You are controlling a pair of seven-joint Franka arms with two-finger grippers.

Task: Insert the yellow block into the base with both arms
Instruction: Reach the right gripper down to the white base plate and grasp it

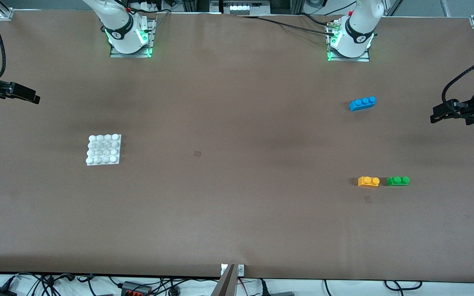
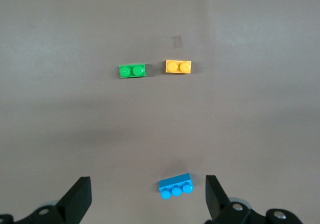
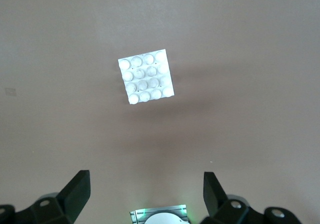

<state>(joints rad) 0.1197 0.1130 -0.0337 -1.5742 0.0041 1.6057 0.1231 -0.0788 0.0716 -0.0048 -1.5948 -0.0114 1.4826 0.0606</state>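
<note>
The yellow block (image 1: 368,181) lies flat on the brown table toward the left arm's end, studs up; it also shows in the left wrist view (image 2: 178,66). The white base (image 1: 103,149) lies toward the right arm's end and shows in the right wrist view (image 3: 146,77). My left gripper (image 1: 436,115) hangs open and empty over the table's edge at the left arm's end, well apart from the block; its jaws stand wide in its wrist view (image 2: 147,196). My right gripper (image 1: 35,98) (image 3: 146,191) hangs open and empty over the table's other end, apart from the base.
A green two-stud brick (image 1: 398,180) lies right beside the yellow block, toward the left arm's end (image 2: 132,71). A blue three-stud brick (image 1: 362,102) lies farther from the front camera (image 2: 175,186). The arm bases (image 1: 130,37) (image 1: 350,43) stand along the table's back edge.
</note>
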